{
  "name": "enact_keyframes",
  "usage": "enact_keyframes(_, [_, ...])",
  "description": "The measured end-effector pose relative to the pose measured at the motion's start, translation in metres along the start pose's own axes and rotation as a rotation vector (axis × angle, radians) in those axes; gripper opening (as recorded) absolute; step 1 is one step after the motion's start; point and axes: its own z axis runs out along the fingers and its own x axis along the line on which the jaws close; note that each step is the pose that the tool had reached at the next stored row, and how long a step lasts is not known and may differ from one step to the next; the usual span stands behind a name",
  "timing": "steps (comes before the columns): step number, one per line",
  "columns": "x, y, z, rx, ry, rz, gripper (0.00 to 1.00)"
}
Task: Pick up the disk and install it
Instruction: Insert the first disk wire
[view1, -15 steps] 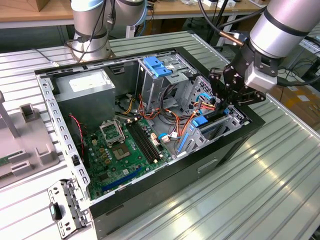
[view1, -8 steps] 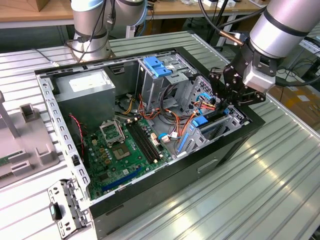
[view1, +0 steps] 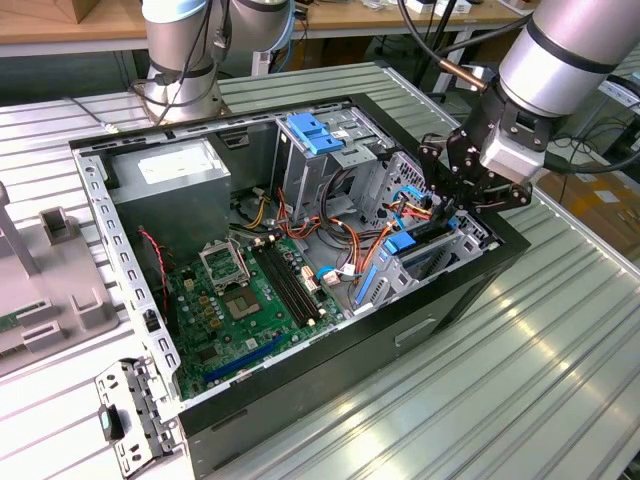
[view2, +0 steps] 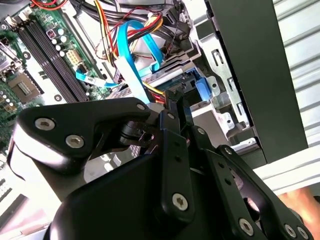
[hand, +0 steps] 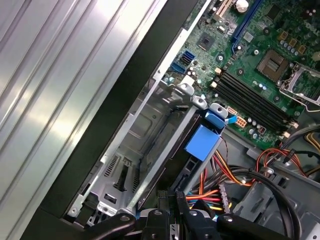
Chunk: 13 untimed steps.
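The disk (view1: 402, 245) stands on edge in the drive bay at the open computer case's corner, on the exterior view's right; its blue side rail shows in both wrist views (view2: 202, 90) (hand: 202, 142). My gripper (view1: 447, 208) hangs right over the bay, at the disk's upper end. Its black fingers (view2: 172, 120) are drawn close together in both wrist views, most likely with something thin between them. The gripper (hand: 171, 196) sits at the far end of the disk's edge. Whether the tips touch the disk is hidden.
The case's black wall (view1: 480, 285) runs just beside the bay. Orange, red and blue cables (view1: 372, 240) crowd the bay's inner side. Further in are the motherboard (view1: 240, 300), a grey power supply (view1: 170, 185) and a metal cage with a blue cap (view1: 315, 135). A second arm's base (view1: 180, 75) stands behind.
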Motion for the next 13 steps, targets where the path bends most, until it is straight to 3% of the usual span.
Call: enact_keyframes(13, [0.0000, 0.0000, 0.0005, 0.0061, 0.0067, 0.103, 0.17])
